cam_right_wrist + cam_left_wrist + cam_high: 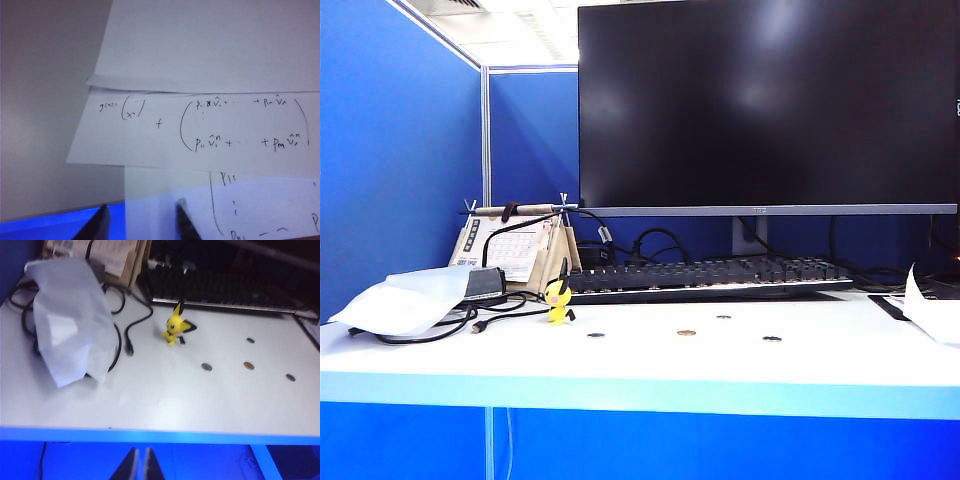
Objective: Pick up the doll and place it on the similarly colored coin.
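The small yellow doll (558,299) (177,328) with black-tipped ears stands upright on the white table, just in front of the keyboard's left end. The brass-coloured coin (687,332) (249,365) lies flat to the doll's right, among three darker coins. My left gripper (140,455) is shut with nothing in it, held off the table's front edge and well short of the doll. My right gripper (142,210) is open and empty, over handwritten paper sheets (200,125) at the table's edge. Neither gripper appears in the exterior view.
Dark coins (595,335) (772,338) (723,317) lie around the brass one. A black keyboard (710,275) and a large monitor (765,105) stand behind. A white plastic bag (405,300) (70,320) and black cables (131,330) lie at the left. Paper (932,310) lies at the right.
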`<move>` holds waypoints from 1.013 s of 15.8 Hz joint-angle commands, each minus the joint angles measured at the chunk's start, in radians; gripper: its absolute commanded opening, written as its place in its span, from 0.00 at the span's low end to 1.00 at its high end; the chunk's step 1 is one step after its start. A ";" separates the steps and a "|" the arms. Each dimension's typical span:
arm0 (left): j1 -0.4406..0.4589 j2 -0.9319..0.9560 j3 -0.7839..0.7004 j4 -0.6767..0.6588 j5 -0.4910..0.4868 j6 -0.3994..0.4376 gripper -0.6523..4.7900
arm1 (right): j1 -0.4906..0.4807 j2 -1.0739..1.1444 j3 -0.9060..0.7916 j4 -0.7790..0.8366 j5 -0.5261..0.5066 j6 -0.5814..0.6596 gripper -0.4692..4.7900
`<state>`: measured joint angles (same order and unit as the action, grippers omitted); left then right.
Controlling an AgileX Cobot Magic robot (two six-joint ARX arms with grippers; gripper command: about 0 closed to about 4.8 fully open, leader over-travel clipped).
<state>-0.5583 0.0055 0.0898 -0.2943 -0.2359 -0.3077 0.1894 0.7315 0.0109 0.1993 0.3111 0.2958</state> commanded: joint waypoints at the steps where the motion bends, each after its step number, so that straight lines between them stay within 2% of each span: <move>1: 0.001 0.000 0.003 0.016 0.006 0.002 0.17 | 0.001 -0.002 0.003 0.009 0.002 0.003 0.41; 7: 0.001 0.000 0.003 -0.041 0.024 0.005 0.18 | 0.001 -0.002 0.003 0.009 0.002 0.003 0.41; 8: 0.001 0.000 0.003 -0.031 0.069 0.010 0.20 | 0.001 -0.002 0.003 0.009 0.002 0.003 0.41; 10: 0.001 0.000 0.006 0.027 0.204 0.021 0.56 | 0.001 -0.002 0.003 0.009 0.002 0.003 0.41; 11: 0.001 0.000 0.006 0.073 0.246 0.019 0.85 | 0.001 -0.002 0.003 0.009 0.003 0.003 0.41; 12: 0.001 0.000 0.008 0.114 0.247 0.020 1.00 | 0.001 -0.002 0.003 0.009 0.002 0.003 0.41; 16: 0.001 0.044 0.013 0.241 0.169 0.020 1.00 | 0.001 -0.002 0.003 0.009 0.003 0.003 0.41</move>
<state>-0.5583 0.0280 0.0967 -0.1070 -0.0494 -0.2859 0.1894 0.7315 0.0109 0.1963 0.3115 0.2958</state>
